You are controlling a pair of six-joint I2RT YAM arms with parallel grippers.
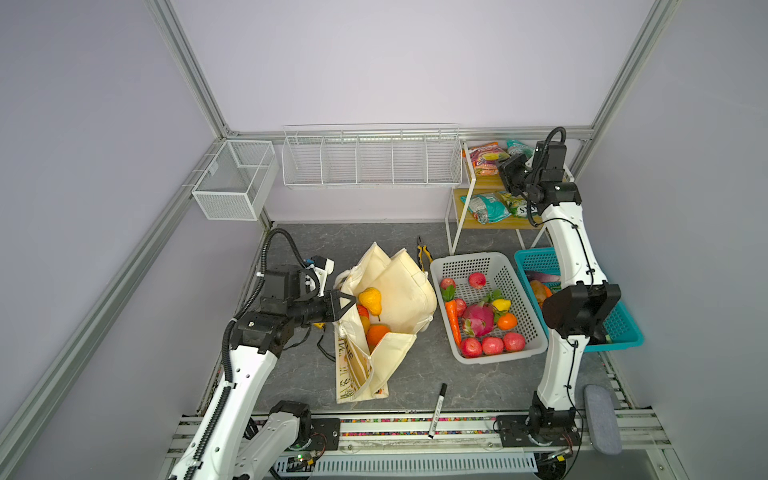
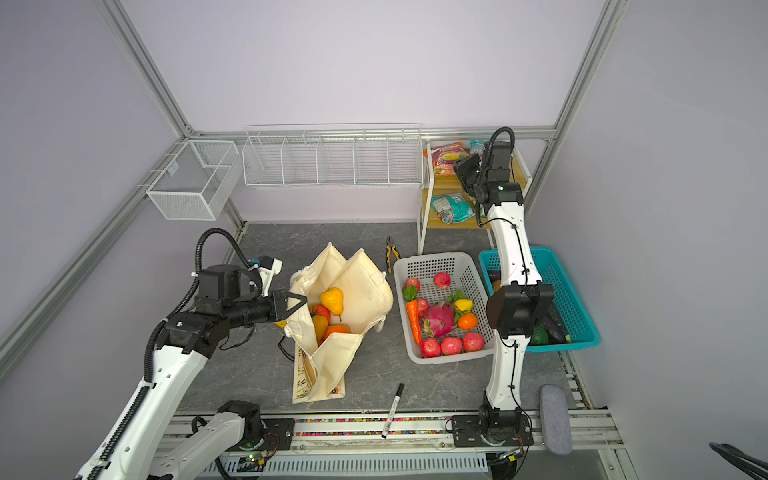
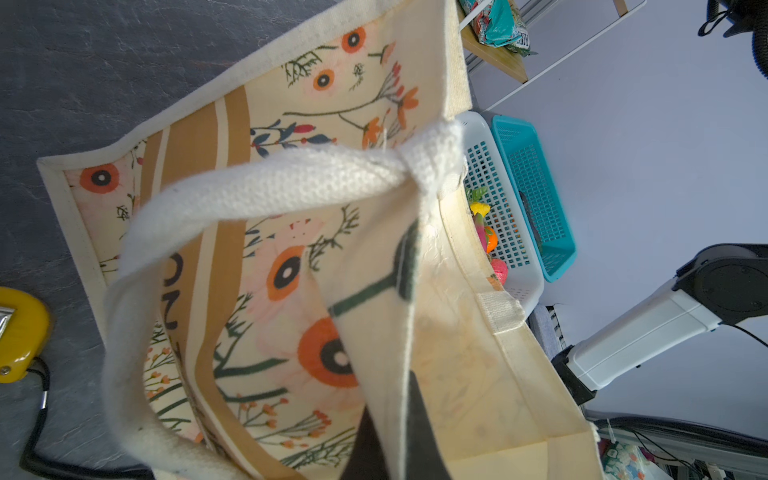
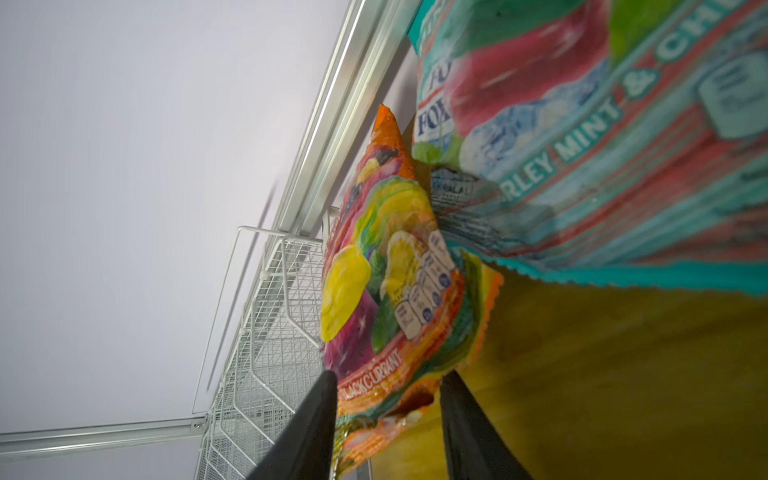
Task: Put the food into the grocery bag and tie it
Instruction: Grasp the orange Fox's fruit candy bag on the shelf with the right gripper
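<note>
**Progress of the packing task.** In both top views the grocery bag (image 1: 405, 286) stands on the grey table (image 1: 415, 386) left of centre, with its mouth open. A pear (image 1: 370, 300), a tomato (image 1: 362, 311) and an orange (image 1: 377, 333) already lie inside it.

The left gripper (image 1: 344, 306) is at the bag's near rim. Its jaws are closed on the fabric, which appears to hold the mouth open. In the left wrist view one white rope handle (image 3: 266, 187) hangs in a loose loop and is not tied to the other.

The right gripper (image 4: 388, 380) reaches to the top board of the wooden shelf (image 1: 486, 181) at the back right, well apart from the bag. Its jaws stand narrow, one on each side of the lower edge of the orange snack packet (image 4: 374, 291). Whether they already pinch it cannot be told. The packet rests on the shelf beside a teal packet (image 4: 582, 124).

Judged from this, the produce is packed and the packet is being picked. Carrying it to the bag, dropping it in and tying the handles are not yet done.
</note>
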